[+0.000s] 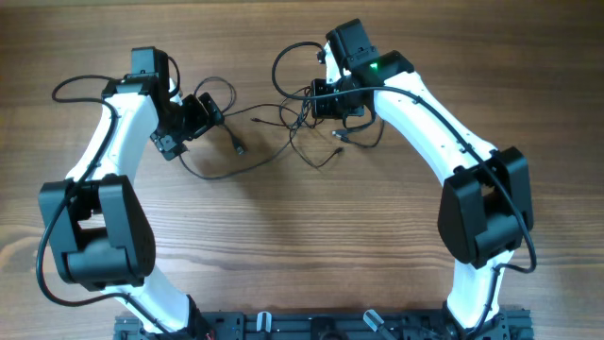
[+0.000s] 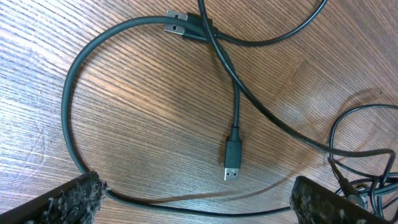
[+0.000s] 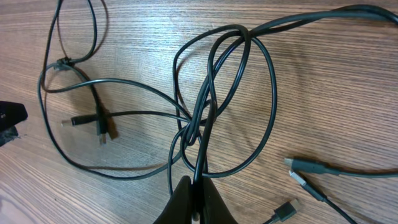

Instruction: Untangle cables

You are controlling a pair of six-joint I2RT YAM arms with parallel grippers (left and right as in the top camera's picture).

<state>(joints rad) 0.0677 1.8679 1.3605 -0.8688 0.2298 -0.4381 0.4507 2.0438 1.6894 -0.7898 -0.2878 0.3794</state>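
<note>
From overhead, the cables (image 1: 283, 132) lie as one loose tangle on the wooden table (image 1: 302, 236), between the left gripper (image 1: 196, 115) and the right gripper (image 1: 323, 98). The left wrist view shows its two pads (image 2: 68, 199) spread wide, holding nothing, above one large loop (image 2: 68, 93) and three plugs (image 2: 232, 163). In the right wrist view the jaws are pinched together on one strand (image 3: 200, 155) below the knot. Three plug ends (image 3: 305, 167) lie at lower right.

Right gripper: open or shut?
Shut: in the right wrist view the right gripper is closed tight at the bottom edge, pinching a strand of the cables.
</note>
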